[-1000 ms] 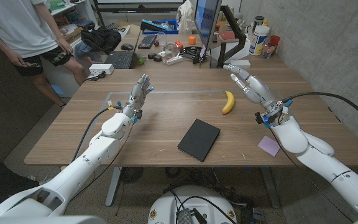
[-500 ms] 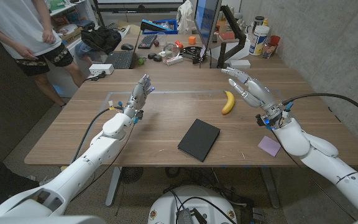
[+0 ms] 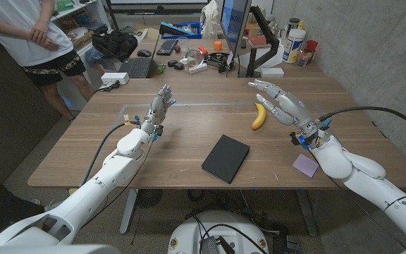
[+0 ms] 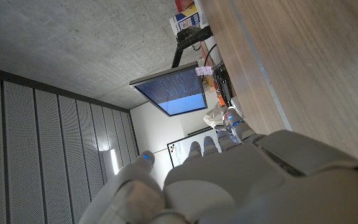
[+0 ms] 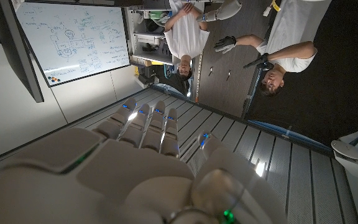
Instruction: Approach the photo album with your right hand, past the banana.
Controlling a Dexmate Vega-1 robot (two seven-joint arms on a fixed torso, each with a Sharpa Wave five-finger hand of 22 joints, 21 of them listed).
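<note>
The left hand (image 3: 159, 104) hangs over the worktop (image 3: 83, 148), fingers loosely apart, holding nothing. The photo album (image 3: 225, 157) lies below and to the left of the right hand's spread, empty fingers (image 3: 268, 94), past the banana (image 3: 259, 116) just beside them. The approach is under way; next, reach beyond the banana.

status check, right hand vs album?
Right robot hand open, raised beside banana. Photo album untouched, flat on table. Left robot hand open, idle. Banana beside the path.
</note>
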